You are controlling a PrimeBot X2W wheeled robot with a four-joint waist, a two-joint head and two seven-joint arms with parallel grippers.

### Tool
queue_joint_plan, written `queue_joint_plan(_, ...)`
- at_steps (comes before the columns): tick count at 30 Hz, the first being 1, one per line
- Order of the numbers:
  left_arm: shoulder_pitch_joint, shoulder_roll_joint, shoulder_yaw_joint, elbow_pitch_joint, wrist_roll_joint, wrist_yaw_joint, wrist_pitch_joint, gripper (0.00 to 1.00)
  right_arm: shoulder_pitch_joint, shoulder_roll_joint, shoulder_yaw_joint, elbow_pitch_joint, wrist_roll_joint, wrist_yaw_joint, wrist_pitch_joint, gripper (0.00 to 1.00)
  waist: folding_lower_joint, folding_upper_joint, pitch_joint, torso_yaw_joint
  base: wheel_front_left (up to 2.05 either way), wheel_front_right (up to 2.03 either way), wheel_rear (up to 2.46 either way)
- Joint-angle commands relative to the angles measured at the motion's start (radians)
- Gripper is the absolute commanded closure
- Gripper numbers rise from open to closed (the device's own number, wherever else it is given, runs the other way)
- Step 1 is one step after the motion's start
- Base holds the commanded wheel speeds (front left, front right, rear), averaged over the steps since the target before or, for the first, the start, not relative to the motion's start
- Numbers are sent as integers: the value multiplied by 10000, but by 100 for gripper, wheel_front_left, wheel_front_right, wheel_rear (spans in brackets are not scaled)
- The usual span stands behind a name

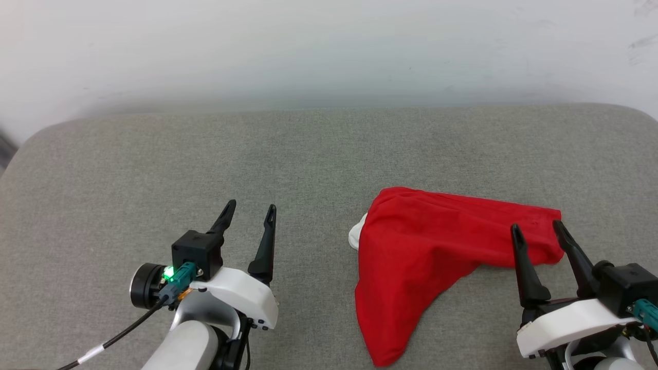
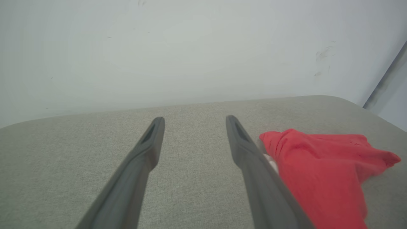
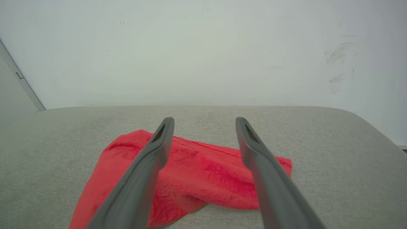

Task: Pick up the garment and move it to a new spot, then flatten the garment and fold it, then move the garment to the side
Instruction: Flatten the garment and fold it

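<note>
Left gripper (image 1: 251, 205): fingers apart, empty, well left of the red T-shirt (image 1: 421, 246). Right gripper (image 1: 535, 226): fingers spread, empty, over the shirt's right end. The shirt lies crumpled on the grey cushion (image 1: 308, 154). It looks soft, light and limp, so pinch a doubled edge.

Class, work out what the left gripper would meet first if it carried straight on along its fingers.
The left gripper likely meets the white wall; depth unclear. The garment lies right of that line.
</note>
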Motion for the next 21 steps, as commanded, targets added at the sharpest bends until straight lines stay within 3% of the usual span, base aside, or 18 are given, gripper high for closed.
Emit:
queue_joint_plan(1,-1,52,22,-82,-77,-2,15,0,143,13,0,-67,7,-7,52,0,0,0,-20,-17,0,0,0)
queue_joint_plan(7,-584,-68,-166,-197,-174,-325,278,0,73,13,57,-149,53,-7,114,0,0,0,123,-147,0,0,0)
queue_joint_plan(13,-1876,-239,-1107,25,-273,-1360,1701,0,-284,13,225,-252,-21,-7,98,0,0,0,715,-498,0,0,0)
queue_joint_plan(14,-1876,-239,-1107,25,-273,-1360,1701,0,-284,13,225,-252,-21,-7,98,0,0,0,715,-498,0,0,0)
queue_joint_plan(21,-2745,-117,-2059,1009,-656,-2458,3955,0,-528,13,402,-48,185,-7,0,0,0,0,1290,-1135,0,0,0)
